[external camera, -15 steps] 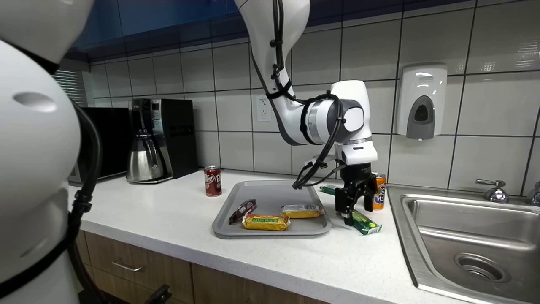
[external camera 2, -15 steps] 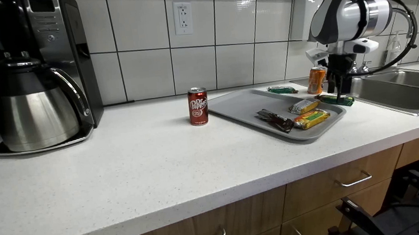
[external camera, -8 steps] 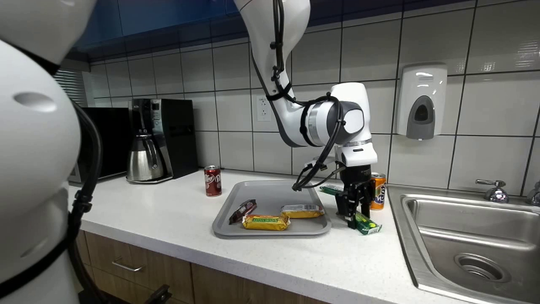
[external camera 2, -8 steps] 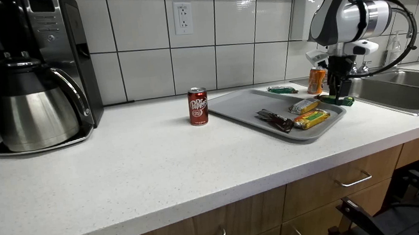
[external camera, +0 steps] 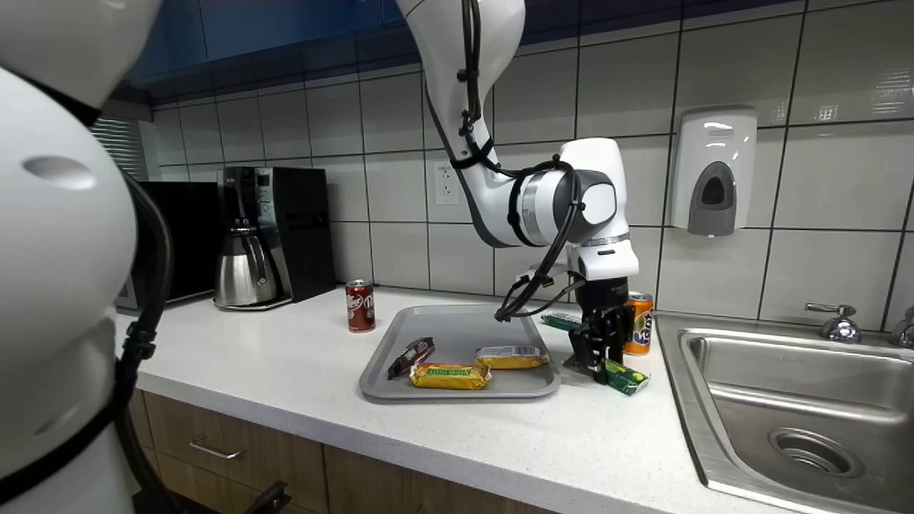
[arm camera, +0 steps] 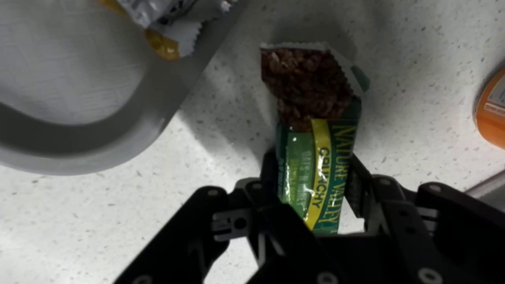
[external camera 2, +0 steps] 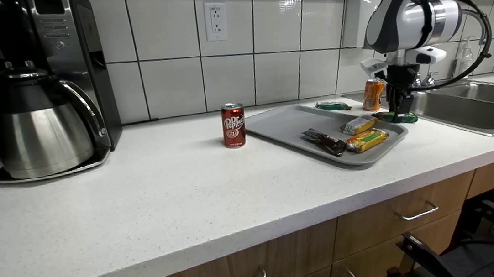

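A green Nature Valley bar [arm camera: 305, 169] lies on the white counter, its upper end showing a brown oat picture in the wrist view. My gripper [arm camera: 311, 159] has its two black fingers against the bar's long sides, shut on it. In an exterior view the gripper [external camera: 607, 368] points straight down and hides the bar's middle, while the green end [external camera: 628, 378] sticks out toward the sink. Right behind the gripper stands an orange can [external camera: 640, 325]. Just left of the bar is a grey tray [external camera: 464, 321] with two yellow-wrapped bars [external camera: 450, 376] and a brown-wrapped bar [external camera: 412, 357].
Another green bar [external camera 2: 333, 106] lies behind the tray near the tiled wall. A red Dr Pepper can [external camera 2: 233, 125] stands beyond the tray's far side from the gripper. The steel sink [external camera: 785, 385] borders the work area, and a coffee maker [external camera 2: 43, 118] stands at the other end.
The fingers have closed in from both sides of the green bar, after the gripper sank slightly. The bar has turned and shifted a little between them.
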